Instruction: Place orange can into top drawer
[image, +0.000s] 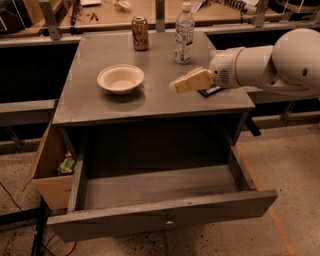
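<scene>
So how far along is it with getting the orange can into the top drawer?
Done: the top drawer is pulled open below the table. In hand: the end effector hovers over the tabletop, right of the bowl and in front of the water bottle. Left: the orange can stands upright near the table's back edge, not yet grasped, so grasping, carrying and placing it remain.
</scene>
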